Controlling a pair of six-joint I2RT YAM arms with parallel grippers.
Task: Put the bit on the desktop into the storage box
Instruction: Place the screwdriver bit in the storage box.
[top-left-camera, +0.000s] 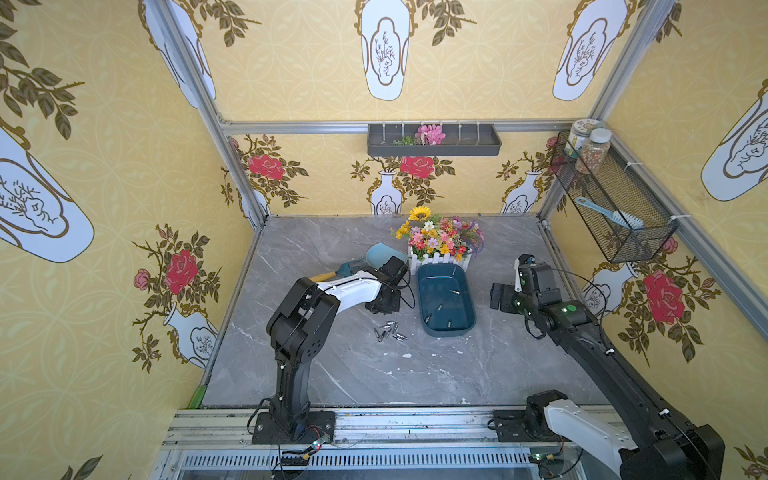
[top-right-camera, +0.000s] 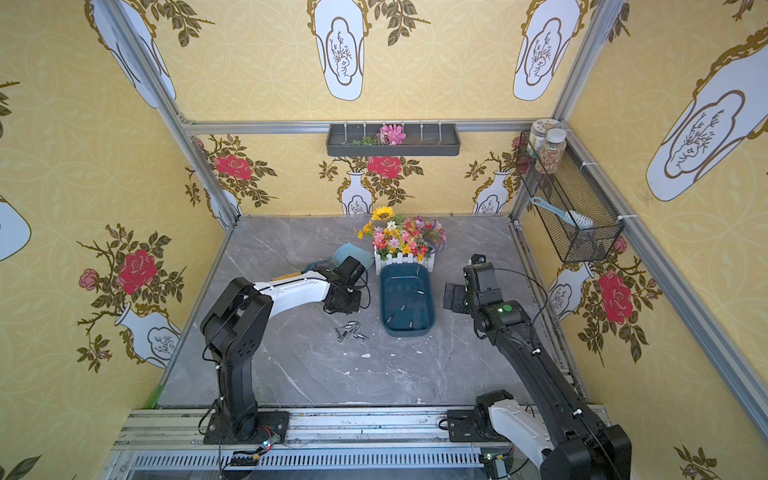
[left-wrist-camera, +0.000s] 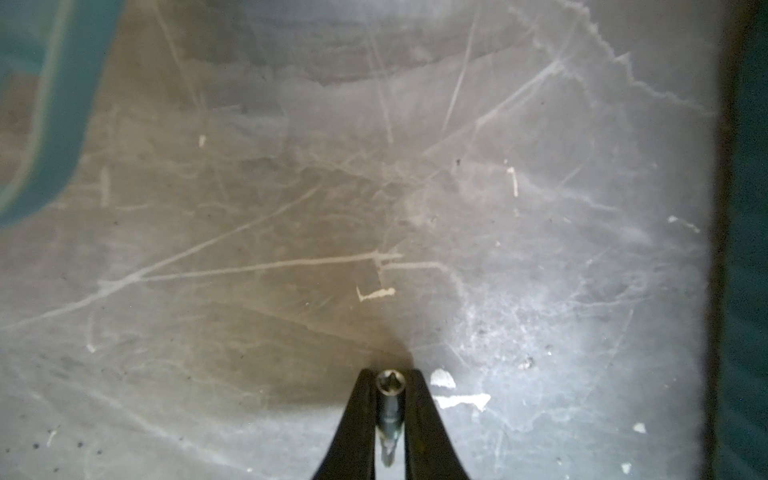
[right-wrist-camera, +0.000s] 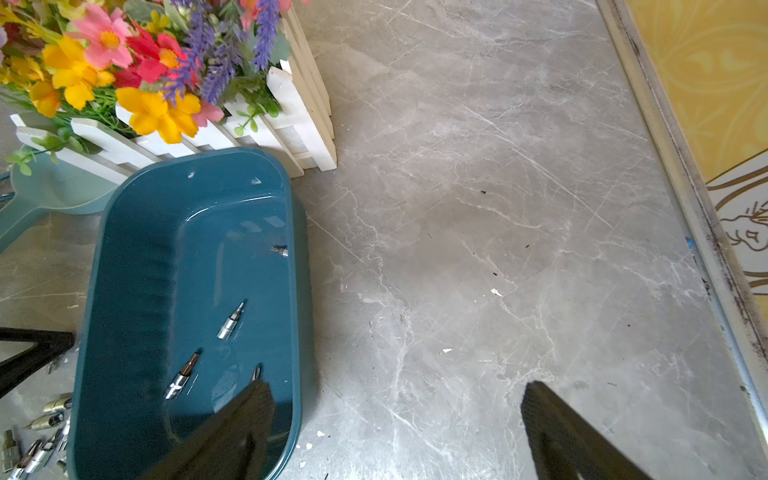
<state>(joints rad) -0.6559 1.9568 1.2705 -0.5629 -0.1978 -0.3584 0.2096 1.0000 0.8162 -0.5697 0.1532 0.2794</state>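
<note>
Within the left hand's tight grip sits one bit, above the surface near the box. Small, stiff, slick steel, likely best pinched mid-shank. The right hand gapes empty; other bits lie loose.

storage box, bits inside — loose bits left

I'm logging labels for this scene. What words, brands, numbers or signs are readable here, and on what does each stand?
No text can be read.
Jar in the wire basket: label too small to read.
Bits in the storage box: no legible marks.
</note>
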